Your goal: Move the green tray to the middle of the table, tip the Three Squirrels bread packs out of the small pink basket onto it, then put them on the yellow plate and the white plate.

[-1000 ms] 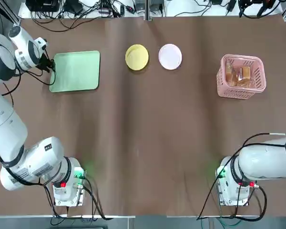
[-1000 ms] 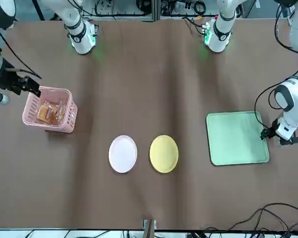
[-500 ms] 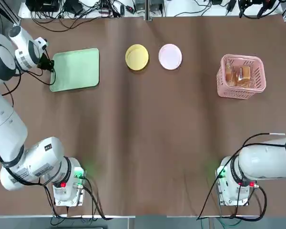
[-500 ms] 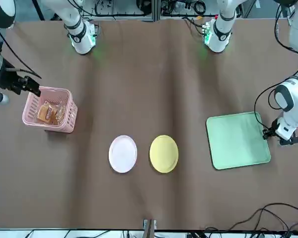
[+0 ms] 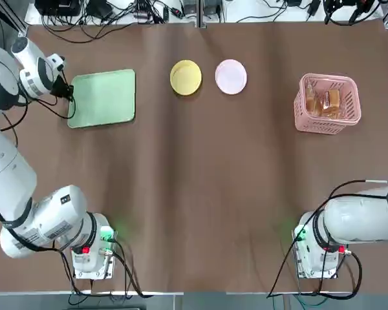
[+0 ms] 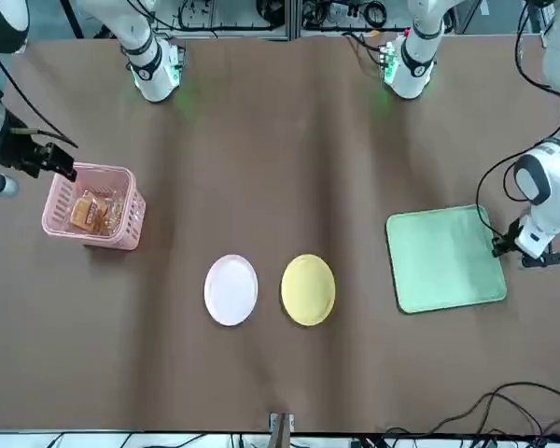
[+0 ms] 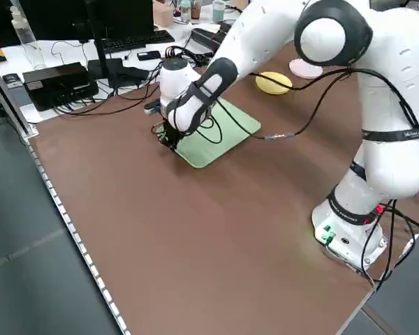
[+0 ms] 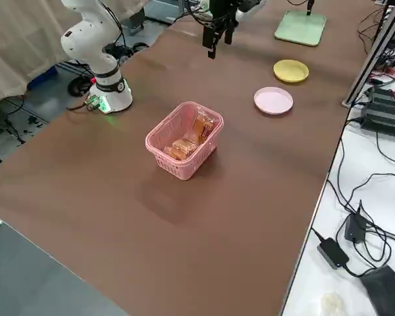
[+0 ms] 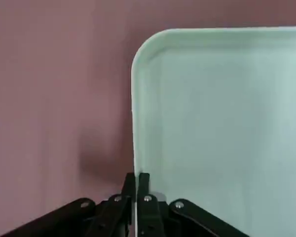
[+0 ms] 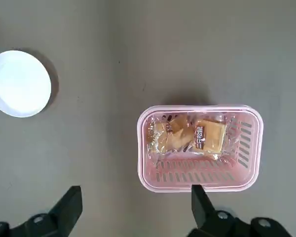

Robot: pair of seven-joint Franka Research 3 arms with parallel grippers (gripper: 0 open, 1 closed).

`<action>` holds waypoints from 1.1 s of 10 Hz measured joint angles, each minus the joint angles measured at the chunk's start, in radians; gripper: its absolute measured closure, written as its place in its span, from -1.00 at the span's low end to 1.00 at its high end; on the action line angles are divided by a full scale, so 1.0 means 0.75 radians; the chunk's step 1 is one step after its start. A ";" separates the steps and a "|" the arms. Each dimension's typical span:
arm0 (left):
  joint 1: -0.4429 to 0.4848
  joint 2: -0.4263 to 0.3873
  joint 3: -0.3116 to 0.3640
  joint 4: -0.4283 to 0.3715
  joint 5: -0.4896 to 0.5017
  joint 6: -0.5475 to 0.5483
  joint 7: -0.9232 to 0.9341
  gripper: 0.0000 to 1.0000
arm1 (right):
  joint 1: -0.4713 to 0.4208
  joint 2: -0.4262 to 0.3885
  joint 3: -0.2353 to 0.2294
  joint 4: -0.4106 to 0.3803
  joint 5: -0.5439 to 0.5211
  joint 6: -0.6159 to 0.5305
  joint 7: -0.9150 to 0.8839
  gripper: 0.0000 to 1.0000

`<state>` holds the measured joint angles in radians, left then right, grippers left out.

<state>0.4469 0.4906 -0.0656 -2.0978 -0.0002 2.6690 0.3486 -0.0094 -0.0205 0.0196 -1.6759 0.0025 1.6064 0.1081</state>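
While the green tray (image 5: 102, 97) lies flat at the far left of the table (image 5: 200, 187), the left gripper (image 9: 136, 183) pinches its outer short rim, the fingers (image 9: 144, 185) closed tight on either side of the thin edge. Right of the tray, along the far side, the yellow plate (image 5: 185, 77) and the white plate (image 5: 231, 76) sit just beside each other, apart. Farther right stands the small pink basket (image 5: 328, 103), upright, with the Three Squirrels bread packs (image 10: 186, 137) inside it. Held high above the table on the basket's side, the right gripper (image 10: 130, 210) is spread wide and grips nothing; the basket shows ahead of its right finger in the right wrist view. Both arm bases stand at the table's near edge.
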 joint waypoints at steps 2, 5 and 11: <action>0.000 -0.124 0.000 -0.171 0.000 -0.001 0.061 0.90 | 0.000 0.000 -0.001 0.000 0.000 -0.001 0.000 -0.96; 0.002 -0.239 -0.015 -0.373 0.000 0.001 0.158 0.90 | 0.000 0.000 0.000 0.000 0.000 -0.003 0.000 -0.96; -0.012 -0.228 -0.431 -0.402 0.000 -0.096 -0.072 0.90 | 0.000 0.000 0.000 0.000 0.000 -0.003 0.000 -0.96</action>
<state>0.4381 0.3193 -0.3891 -2.3997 0.0000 2.5969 0.2949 -0.0095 -0.0205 0.0193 -1.6760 0.0025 1.6042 0.1081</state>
